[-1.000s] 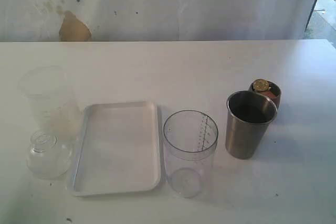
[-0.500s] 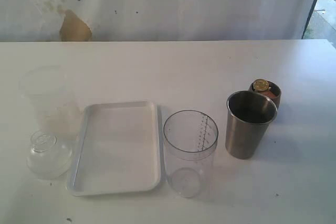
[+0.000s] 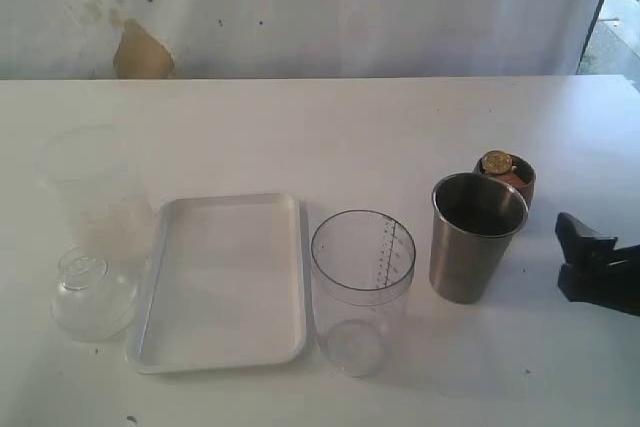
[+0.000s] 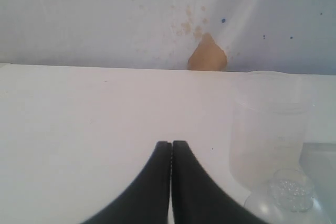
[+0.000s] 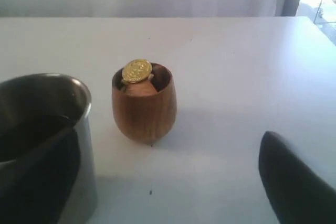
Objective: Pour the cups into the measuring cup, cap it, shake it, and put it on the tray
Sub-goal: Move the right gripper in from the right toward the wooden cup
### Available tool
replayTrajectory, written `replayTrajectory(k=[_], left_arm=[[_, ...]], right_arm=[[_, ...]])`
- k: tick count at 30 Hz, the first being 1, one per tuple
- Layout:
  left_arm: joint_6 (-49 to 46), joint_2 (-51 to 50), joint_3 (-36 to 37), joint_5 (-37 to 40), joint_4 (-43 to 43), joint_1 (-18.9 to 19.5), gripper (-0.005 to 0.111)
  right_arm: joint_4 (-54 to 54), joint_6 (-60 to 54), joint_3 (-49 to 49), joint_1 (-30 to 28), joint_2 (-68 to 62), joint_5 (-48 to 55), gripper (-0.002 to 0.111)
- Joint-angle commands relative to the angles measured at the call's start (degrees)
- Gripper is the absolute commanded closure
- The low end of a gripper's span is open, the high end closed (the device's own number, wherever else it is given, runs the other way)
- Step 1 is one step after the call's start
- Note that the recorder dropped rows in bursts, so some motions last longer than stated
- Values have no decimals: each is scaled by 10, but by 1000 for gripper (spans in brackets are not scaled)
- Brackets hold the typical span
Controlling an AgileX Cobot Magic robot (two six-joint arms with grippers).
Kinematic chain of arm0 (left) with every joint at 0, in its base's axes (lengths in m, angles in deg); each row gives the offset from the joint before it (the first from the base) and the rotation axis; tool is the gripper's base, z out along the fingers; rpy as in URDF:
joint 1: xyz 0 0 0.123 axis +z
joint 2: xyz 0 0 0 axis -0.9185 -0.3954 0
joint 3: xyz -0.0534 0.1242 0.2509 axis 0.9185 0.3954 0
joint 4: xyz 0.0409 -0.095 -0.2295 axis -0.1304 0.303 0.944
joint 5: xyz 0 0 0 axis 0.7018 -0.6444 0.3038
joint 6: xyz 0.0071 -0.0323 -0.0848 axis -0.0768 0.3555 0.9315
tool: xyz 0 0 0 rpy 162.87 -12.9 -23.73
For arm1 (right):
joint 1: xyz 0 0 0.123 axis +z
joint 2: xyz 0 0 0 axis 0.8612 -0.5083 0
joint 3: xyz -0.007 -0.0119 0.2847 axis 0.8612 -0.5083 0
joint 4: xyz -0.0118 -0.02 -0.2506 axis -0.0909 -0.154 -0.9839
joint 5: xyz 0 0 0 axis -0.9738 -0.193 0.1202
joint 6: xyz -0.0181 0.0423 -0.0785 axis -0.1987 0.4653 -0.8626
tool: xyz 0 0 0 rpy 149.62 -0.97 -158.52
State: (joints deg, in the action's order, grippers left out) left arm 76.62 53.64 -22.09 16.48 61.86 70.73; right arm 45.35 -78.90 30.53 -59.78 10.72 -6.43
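Note:
The clear measuring cup point(image 3: 362, 285) with dark marks stands upright right of the white tray point(image 3: 220, 282). Further right is the steel tumbler point(image 3: 476, 237), with the brown wooden cup point(image 3: 505, 177) just behind it. A gold round piece point(image 5: 137, 71) lies on top of the wooden cup's point(image 5: 144, 103) contents. My right gripper point(image 3: 564, 252) is open at the right edge, just right of the tumbler and touching nothing. In the right wrist view it point(image 5: 168, 179) faces the wooden cup, one finger overlapping the tumbler point(image 5: 86, 145). My left gripper point(image 4: 171, 143) is shut and empty, out of the exterior view.
A frosted plastic container point(image 3: 90, 187) stands left of the tray, and a clear domed lid point(image 3: 92, 292) lies in front of it. Both show beside my left gripper: the container point(image 4: 268, 129) and the lid point(image 4: 291, 198). A white wall backs the table.
My right gripper has come into the exterior view from the right edge, toward the steel tumbler. The cups, the measuring cup and the tray have not moved.

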Motion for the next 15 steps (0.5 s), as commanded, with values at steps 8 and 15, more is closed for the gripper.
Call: replayTrajectory(k=[8,15], left_arm=[[2,3,3,-5,0,-2,106],[2,3,3,-5,0,-2,106]], right_arm=[[26,-80,15,-3,-152,-154,23],[56,-79,18,-3,-257,-262,27]])
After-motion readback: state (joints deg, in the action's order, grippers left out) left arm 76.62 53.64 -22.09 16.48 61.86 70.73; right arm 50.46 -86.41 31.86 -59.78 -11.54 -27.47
